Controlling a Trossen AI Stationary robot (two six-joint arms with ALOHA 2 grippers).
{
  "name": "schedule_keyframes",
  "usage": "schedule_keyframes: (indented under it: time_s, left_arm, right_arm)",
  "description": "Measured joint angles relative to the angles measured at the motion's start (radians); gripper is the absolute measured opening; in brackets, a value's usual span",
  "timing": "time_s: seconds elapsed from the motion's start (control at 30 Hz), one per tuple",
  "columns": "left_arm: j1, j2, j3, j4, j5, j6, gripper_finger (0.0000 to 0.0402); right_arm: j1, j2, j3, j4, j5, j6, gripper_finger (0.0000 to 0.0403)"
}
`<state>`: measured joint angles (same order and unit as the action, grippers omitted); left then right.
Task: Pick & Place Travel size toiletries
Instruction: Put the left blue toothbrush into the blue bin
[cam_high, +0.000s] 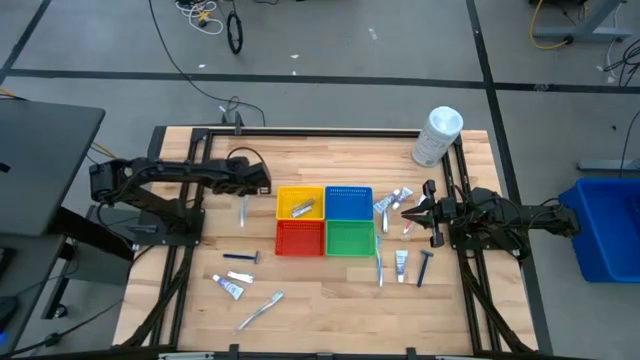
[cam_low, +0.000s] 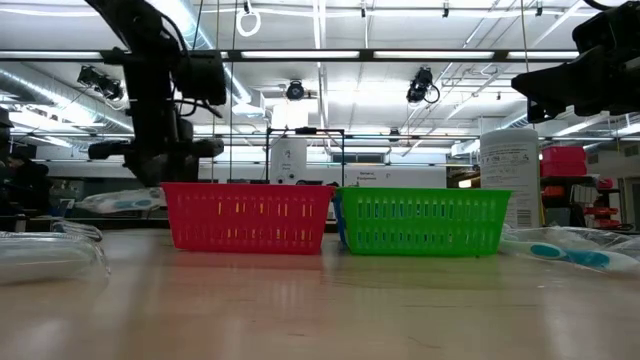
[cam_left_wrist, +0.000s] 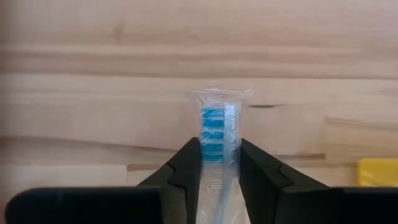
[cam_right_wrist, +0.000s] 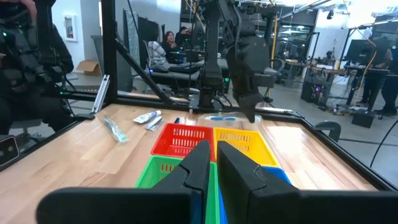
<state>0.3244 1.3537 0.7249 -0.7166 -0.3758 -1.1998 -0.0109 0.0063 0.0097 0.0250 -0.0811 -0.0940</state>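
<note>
My left gripper (cam_left_wrist: 219, 152) hangs left of the yellow basket (cam_high: 300, 203) and is shut on a toothbrush (cam_left_wrist: 217, 118) in a clear wrapper with blue bristles. The same toothbrush (cam_high: 243, 212) shows in the high view. My right gripper (cam_right_wrist: 212, 149) is shut on nothing and hovers right of the blue basket (cam_high: 348, 202), beside small tubes (cam_high: 392, 202). More toiletries lie flat on the table: a razor (cam_high: 240, 257), a tube (cam_high: 230, 287) and a toothbrush (cam_high: 260, 310) near left. A toothbrush (cam_high: 379, 268), a tube (cam_high: 401, 263) and a razor (cam_high: 425, 268) lie near right. My left gripper pinches the wrapped toothbrush between its two fingers just behind the bristle head (cam_left_wrist: 219, 146). The toothbrush lies across the fingers, and its head sticks out to one side. In the low view the toothbrush (cam_low: 120, 200) sits roughly level, above the table top.
Four baskets stand together mid-table: yellow holding a silvery packet (cam_high: 304, 208), blue, red (cam_high: 299, 238) and green (cam_high: 350, 238). A large white cylindrical container (cam_high: 437, 135) stands at the far right corner. Bare wood lies along the far side.
</note>
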Motion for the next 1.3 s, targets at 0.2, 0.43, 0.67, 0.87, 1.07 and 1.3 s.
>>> schedule_keyframes:
  time_s: [0.2,0.43,0.67,0.87,1.07,1.3]
  left_arm:
    - [-0.004,0.000,0.084,-0.075,0.017,0.062,0.0099]
    - [-0.061,0.000,0.182,-0.080,0.027,0.229,0.0096]
    - [-0.116,0.000,0.223,0.086,0.072,0.480,0.0098]
    - [-0.147,0.007,0.223,0.272,0.184,0.626,0.0096]
    - [-0.160,0.007,0.223,0.374,0.243,0.686,0.0097]
    - [-0.181,0.007,0.223,0.453,0.267,0.748,0.0097]
  right_arm:
    - [0.000,0.000,0.000,0.000,0.000,0.000,0.0040]
    - [0.000,0.000,0.000,0.000,0.000,0.000,0.0041]
    - [0.000,0.000,0.000,0.000,0.000,0.000,0.0041]
    - [0.000,0.000,0.000,0.000,0.000,0.000,0.0040]
    - [0.000,0.000,0.000,0.000,0.000,0.000,0.0040]
    - [0.000,0.000,0.000,0.000,0.000,0.000,0.0041]
